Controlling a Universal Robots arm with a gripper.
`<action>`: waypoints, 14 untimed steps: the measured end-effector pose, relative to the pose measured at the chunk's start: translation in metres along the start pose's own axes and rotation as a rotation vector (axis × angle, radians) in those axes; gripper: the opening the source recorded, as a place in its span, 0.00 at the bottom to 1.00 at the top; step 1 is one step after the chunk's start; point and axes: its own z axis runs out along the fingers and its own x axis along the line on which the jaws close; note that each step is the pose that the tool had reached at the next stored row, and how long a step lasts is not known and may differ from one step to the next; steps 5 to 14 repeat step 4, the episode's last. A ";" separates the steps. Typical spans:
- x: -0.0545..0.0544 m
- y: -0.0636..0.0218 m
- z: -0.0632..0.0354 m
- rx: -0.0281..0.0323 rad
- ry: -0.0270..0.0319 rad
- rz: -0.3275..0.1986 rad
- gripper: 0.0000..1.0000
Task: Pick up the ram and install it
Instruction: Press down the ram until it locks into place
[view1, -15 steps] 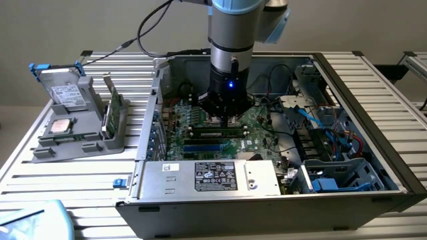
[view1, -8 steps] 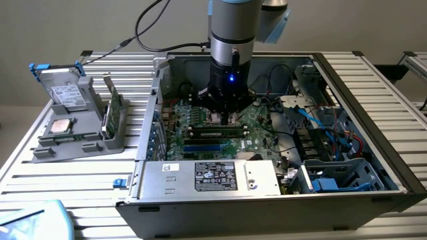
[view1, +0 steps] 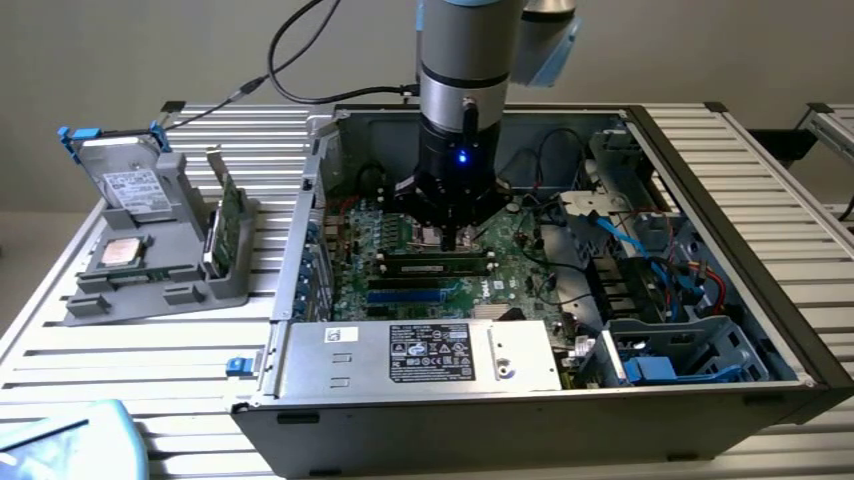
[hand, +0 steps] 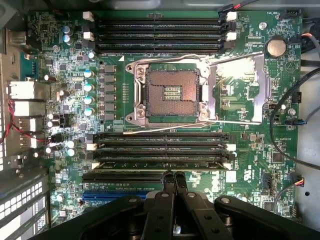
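Nearest the wrist camera, the gripper (hand: 173, 178) hangs over the motherboard (hand: 250, 165) with its fingers (hand: 167, 181) pressed together, nothing between them. Just past the fingertips lies a bank of long memory slots. The ram (hand: 160, 164) looks seated flat in the slot of that bank closest to the gripper, with pale latches at both ends. Beyond the bank is the open processor socket (hand: 172, 95), its metal frame swung aside, and beyond that a second bank of slots (hand: 160, 30).

From the exterior view's left: a grey holder (view1: 160, 290) sits on the slatted table (view1: 54, 330). It carries a grey drive (view1: 134, 185) with a white label, a square silver processor (view1: 123, 250) and a thin green board (view1: 230, 215) standing on edge.

Beside the holder is the open case (view1: 747, 200). The arm reaches straight down into its middle, with the gripper (view1: 451, 238) just above the board. The ram (view1: 434, 266) lies horizontally in a slot right below the fingertips, on the camera's side, apart from them. The power supply (view1: 420, 355), with its black label, fills the case's near edge.

Toward the exterior view's right are blue cables (view1: 654, 250) and a drive cage (view1: 667, 350).
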 end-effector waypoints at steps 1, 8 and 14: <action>0.000 0.0000 0.0000 -0.0001 0.0000 0.000 0.11; 0.000 0.0000 0.0000 0.0000 0.0000 0.000 0.11; 0.000 0.0000 0.0000 0.0000 0.0000 0.000 0.11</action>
